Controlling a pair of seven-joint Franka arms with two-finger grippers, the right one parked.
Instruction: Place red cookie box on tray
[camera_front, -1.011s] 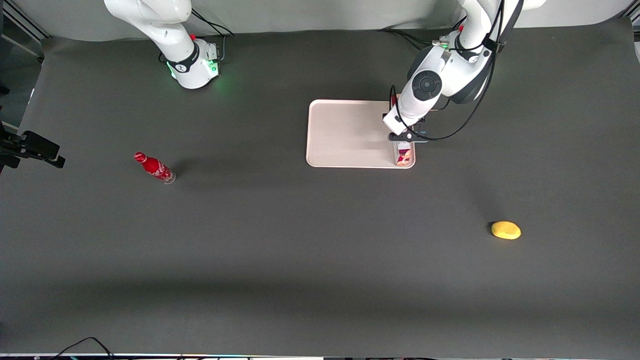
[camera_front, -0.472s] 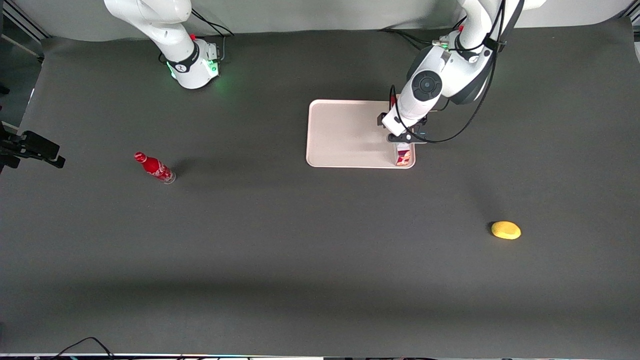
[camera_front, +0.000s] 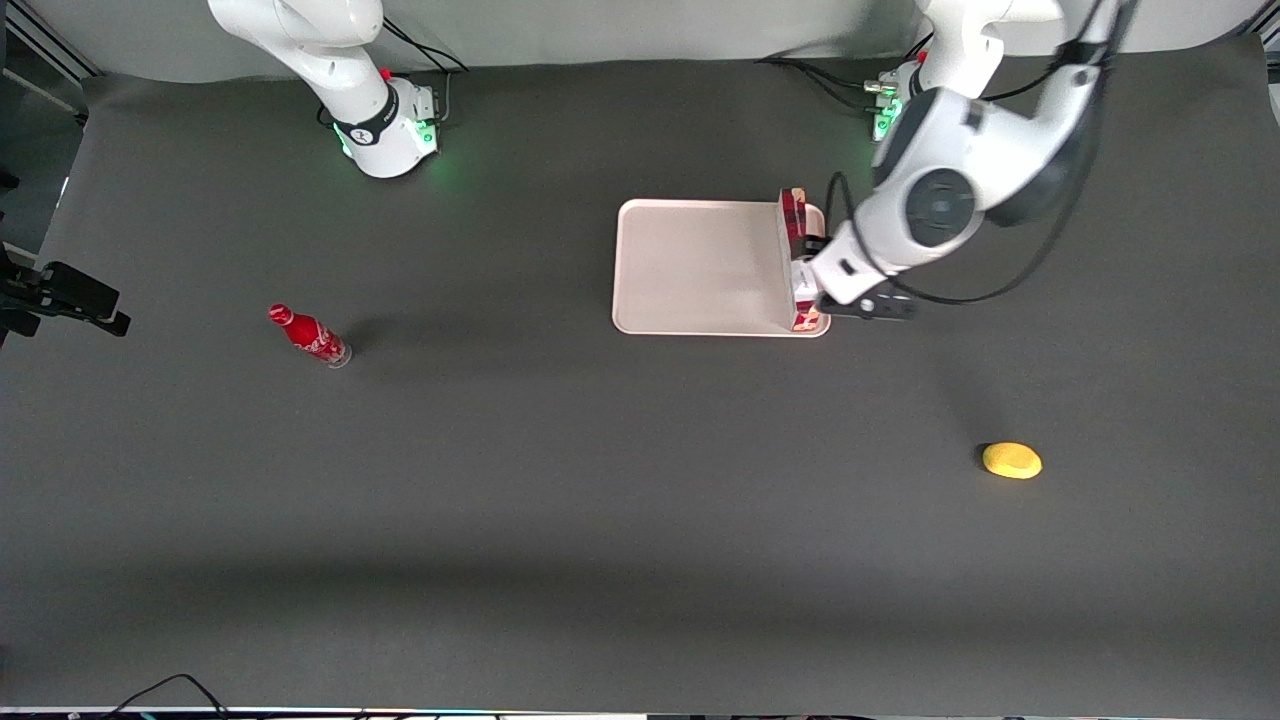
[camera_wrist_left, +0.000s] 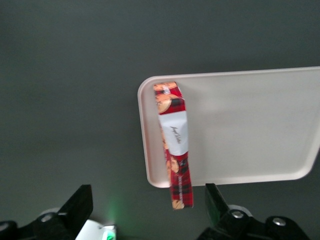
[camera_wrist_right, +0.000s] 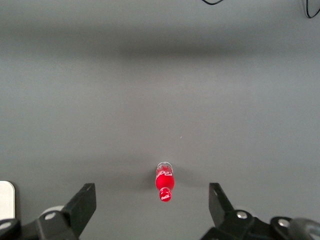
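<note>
While the dark table takes up nearly all we see, the biggest loose thing on it is the pale tray, lying flat close to the working arm's base. Next in size is the red cookie box, which lies on the tray along the short rim at the working arm's end; in the wrist view the red cookie box has one end poking out over the rim of the tray, so we judge the placing done, though not neatly. Our gripper hangs above the box with its fingers spread wide and nothing between them, well clear of the carton. We take the box for a light, stiff cardboard carton, smooth-faced and easy to dent if squeezed hard; should it need squaring up, we would pinch it across its narrow width at the white middle band, where it balances. Smaller things sit well apart: a small red bottle toward the parked arm's end, and a yellow lump nearer the front camera at the working arm's end.
</note>
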